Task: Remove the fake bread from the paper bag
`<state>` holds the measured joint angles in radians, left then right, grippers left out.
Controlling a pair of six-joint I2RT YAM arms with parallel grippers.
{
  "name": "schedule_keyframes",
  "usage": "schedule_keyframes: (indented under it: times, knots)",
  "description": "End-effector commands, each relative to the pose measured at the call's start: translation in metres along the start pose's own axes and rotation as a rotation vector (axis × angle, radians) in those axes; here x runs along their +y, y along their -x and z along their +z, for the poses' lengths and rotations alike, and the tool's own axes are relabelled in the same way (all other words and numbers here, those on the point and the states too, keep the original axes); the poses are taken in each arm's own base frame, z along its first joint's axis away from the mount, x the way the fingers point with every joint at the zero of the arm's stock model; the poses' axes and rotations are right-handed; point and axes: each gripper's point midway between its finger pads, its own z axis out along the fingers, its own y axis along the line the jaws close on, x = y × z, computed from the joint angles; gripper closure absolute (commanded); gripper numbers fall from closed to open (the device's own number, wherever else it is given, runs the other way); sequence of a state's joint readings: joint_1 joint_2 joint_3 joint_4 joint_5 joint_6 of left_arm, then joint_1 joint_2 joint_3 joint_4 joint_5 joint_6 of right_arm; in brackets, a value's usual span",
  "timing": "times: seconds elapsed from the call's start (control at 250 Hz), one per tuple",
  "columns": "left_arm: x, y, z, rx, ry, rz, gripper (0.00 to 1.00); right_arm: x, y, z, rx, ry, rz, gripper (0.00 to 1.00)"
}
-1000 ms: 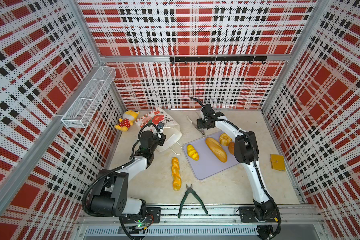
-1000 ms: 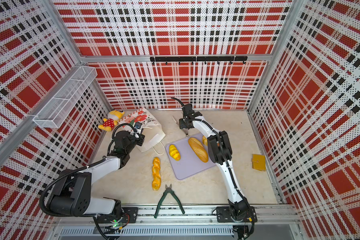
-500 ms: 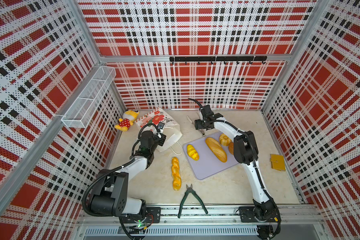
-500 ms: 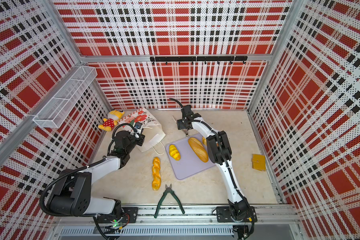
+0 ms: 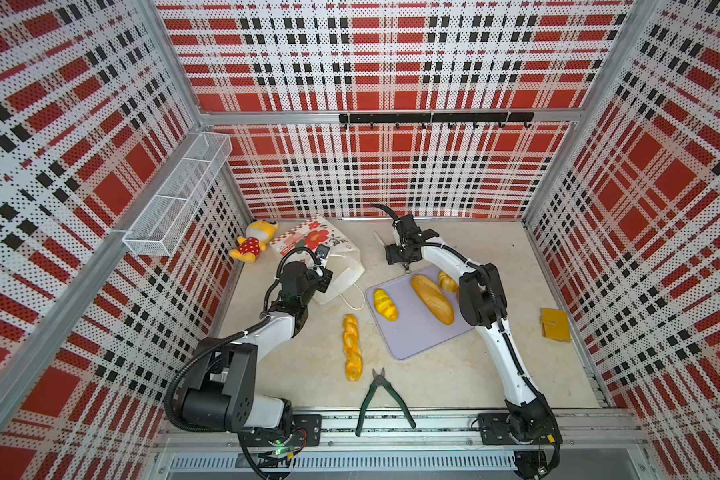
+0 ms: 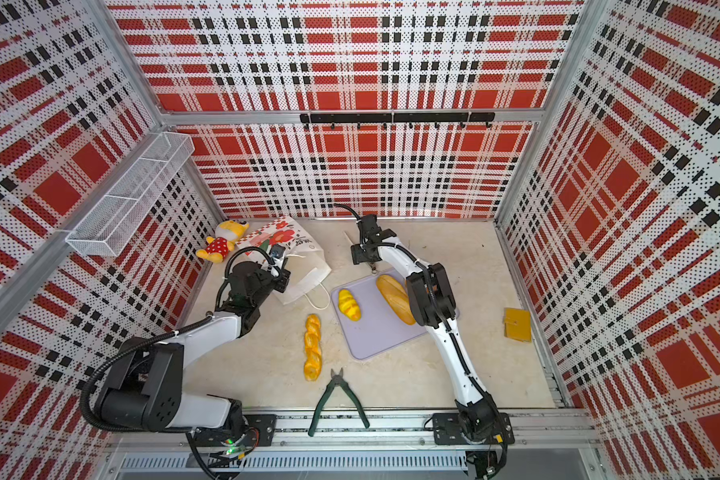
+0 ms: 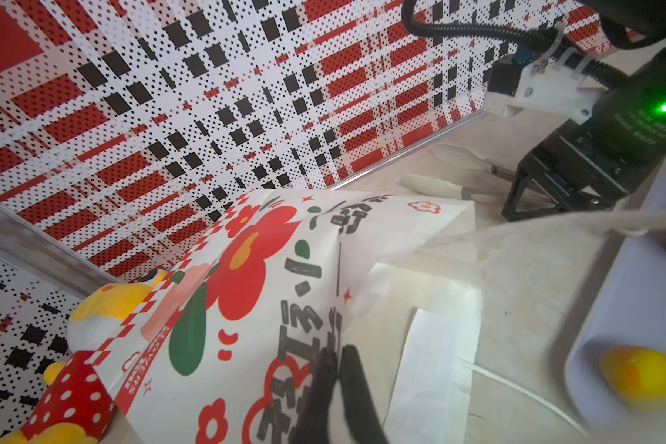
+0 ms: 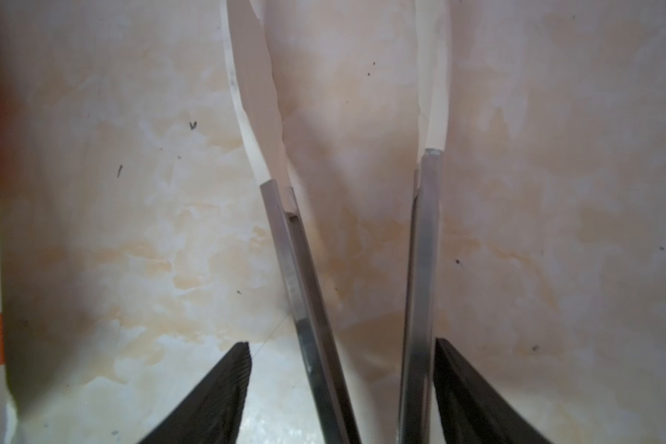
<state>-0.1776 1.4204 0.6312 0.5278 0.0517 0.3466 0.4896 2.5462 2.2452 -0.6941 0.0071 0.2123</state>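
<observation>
Pinching the paper bag (image 5: 329, 249) near its mouth, the left gripper (image 7: 335, 376) is clamped on thin, crumply paper; the bag lies on its side at the back left. The right gripper (image 8: 341, 344) stands wide astride steel tongs (image 8: 285, 238). The twisted braid (image 5: 352, 347) lies on the table (image 5: 495, 374) and the long loaf (image 5: 432, 299) on the lilac tray (image 5: 416, 340). They look like light, smooth toys, best taken across the middle.

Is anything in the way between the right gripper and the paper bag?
Nothing blocks it. The table between the open right gripper and the paper bag is bare. The tongs lie under that gripper, their metal arms between its jaws. The left gripper pinches the bag's edge.
</observation>
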Motion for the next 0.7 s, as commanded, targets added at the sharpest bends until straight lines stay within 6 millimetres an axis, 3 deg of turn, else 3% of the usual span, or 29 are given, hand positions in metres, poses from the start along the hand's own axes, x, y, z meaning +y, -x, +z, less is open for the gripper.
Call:
schedule_keyframes:
  times: [0.0, 0.328, 0.476, 0.56, 0.696]
  knots:
    - [0.000, 0.011, 0.004, -0.016, -0.002, 0.004, 1.00, -0.001, 0.003, 0.008, -0.012, -0.012, -0.011, 0.27]
    - [0.001, 0.010, 0.005, -0.014, -0.002, 0.006, 1.00, 0.000, 0.001, 0.020, -0.005, -0.004, -0.032, 0.44]
    - [0.002, 0.010, 0.005, -0.013, 0.002, 0.008, 1.00, 0.001, -0.002, 0.023, 0.002, 0.001, -0.032, 0.60]
    - [0.001, 0.009, 0.005, -0.012, 0.001, 0.008, 1.00, 0.002, 0.002, 0.013, -0.015, 0.006, -0.032, 0.69]
    - [0.001, 0.010, 0.004, -0.013, 0.004, 0.010, 1.00, 0.004, 0.016, -0.025, -0.083, 0.014, -0.033, 0.73]
